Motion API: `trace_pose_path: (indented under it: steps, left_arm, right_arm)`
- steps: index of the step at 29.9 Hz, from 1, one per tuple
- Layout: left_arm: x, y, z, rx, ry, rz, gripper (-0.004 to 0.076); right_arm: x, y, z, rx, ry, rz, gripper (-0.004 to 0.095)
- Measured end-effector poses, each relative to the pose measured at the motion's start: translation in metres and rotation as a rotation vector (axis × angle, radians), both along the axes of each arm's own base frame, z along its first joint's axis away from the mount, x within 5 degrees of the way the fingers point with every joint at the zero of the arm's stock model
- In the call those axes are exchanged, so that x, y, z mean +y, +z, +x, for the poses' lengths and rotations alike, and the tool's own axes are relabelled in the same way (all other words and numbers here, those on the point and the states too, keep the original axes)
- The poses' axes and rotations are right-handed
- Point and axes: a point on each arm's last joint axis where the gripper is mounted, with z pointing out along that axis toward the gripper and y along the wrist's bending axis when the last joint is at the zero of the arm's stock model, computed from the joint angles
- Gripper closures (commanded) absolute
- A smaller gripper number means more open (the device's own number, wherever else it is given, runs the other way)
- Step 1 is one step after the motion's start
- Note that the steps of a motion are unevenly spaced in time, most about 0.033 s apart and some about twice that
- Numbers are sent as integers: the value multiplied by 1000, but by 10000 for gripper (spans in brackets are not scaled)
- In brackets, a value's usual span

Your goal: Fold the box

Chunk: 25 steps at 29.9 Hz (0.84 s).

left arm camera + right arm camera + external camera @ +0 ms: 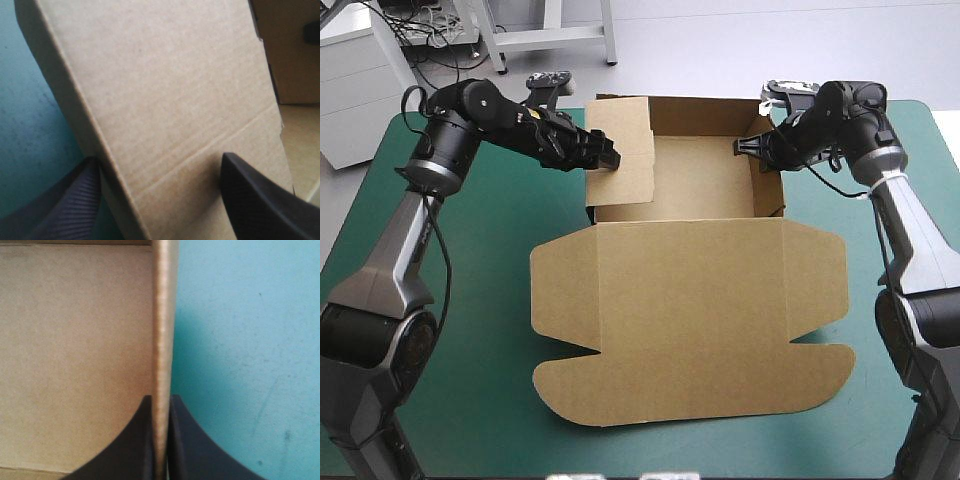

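The box [690, 300] lies mid-table on the teal-green cover [470, 350], its tray toward the far edge and its lid flat toward the near one. We see the right gripper [160, 397] pinching the right wall. The left gripper [160, 157] straddles the left wall with its fingers spread, and we can't tell whether they touch the board.

both arms reach inward; left end effector [613, 160] fingers apart, right end effector [741, 147] clamping the box [690, 300].

No readable text, label or number on the box [690, 300] or teal-green cover [490, 330].
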Motion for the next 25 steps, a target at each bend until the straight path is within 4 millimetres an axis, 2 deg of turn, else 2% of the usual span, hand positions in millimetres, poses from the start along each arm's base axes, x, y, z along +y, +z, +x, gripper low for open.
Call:
trace_pose_path:
  steps: [5,11,20,25]
  left_arm:
    - [-7,-8,11,10,26,60,281]
    - [-8,-5,12,-10,54,105,317]
    - [-21,-21,16,17,39,140,316]
    - [-24,-21,16,24,32,127,316]
  right_arm:
    - [0,-1,-1,9,-10,-12,923]
    - [-1,-2,-1,19,-23,-12,920]
    - [-3,-4,-2,40,-32,-33,920]
    - [-2,-3,-2,35,-35,-17,920]
